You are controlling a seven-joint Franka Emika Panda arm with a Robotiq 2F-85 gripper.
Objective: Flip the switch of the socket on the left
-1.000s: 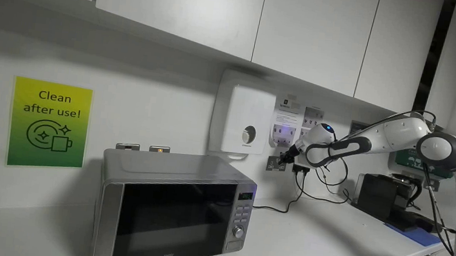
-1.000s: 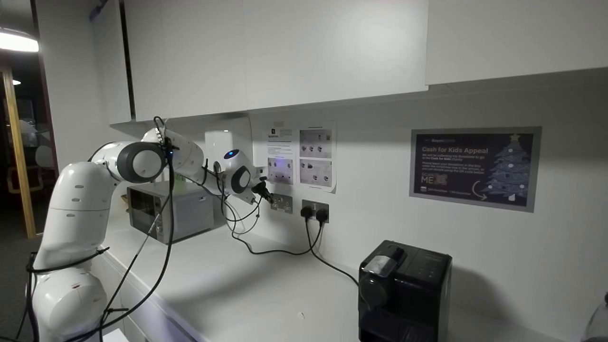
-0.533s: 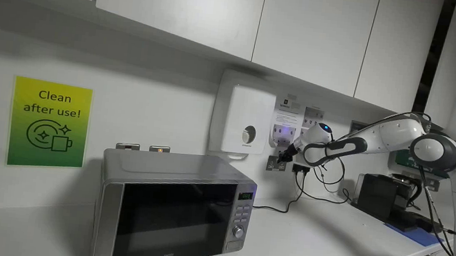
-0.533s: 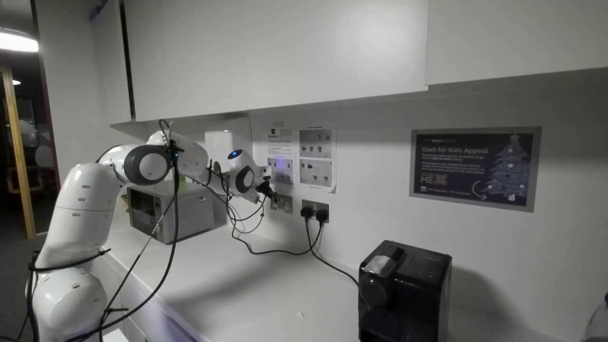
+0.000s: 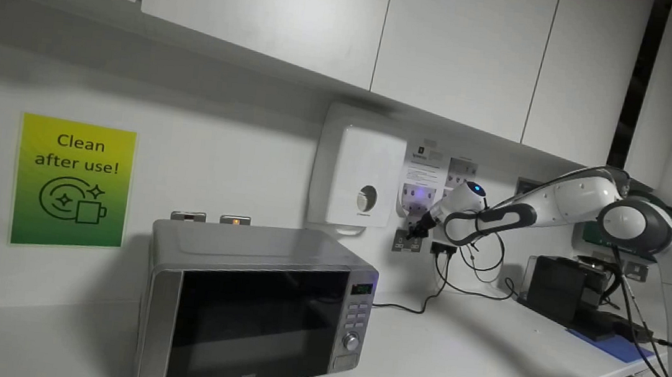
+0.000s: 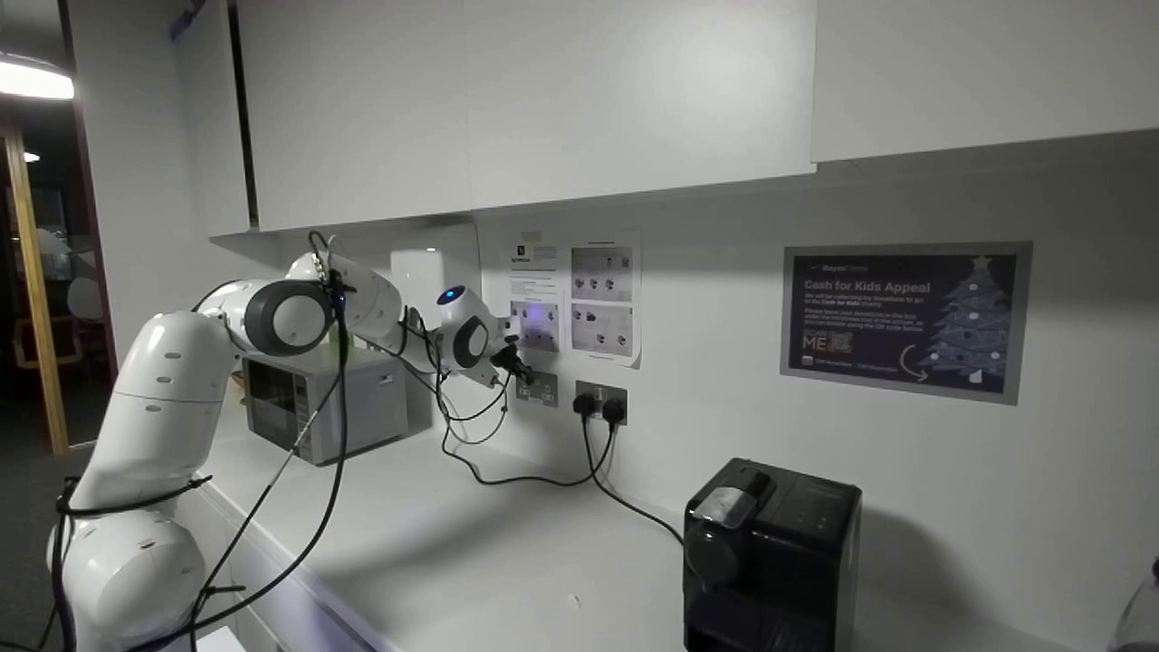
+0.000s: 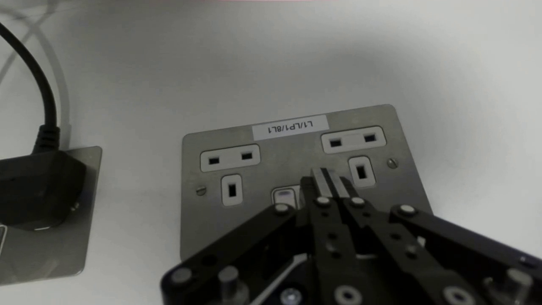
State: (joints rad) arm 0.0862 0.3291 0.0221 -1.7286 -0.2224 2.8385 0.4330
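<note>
Far left in my wrist view, a black plug sits against its metal plate, cable curving up! Mid-view, the double socket, left one of the pair in both exterior views, showing a pale switch. Just right of that switch, my fingertips; whether they touch it, I cannot tell. My jaws are clenched together, hiding the double socket's lower right part!

The white arm has dark grey joint rings, a blue light and black cables; its black gripper has silver fasteners and grey fingertips.
</note>
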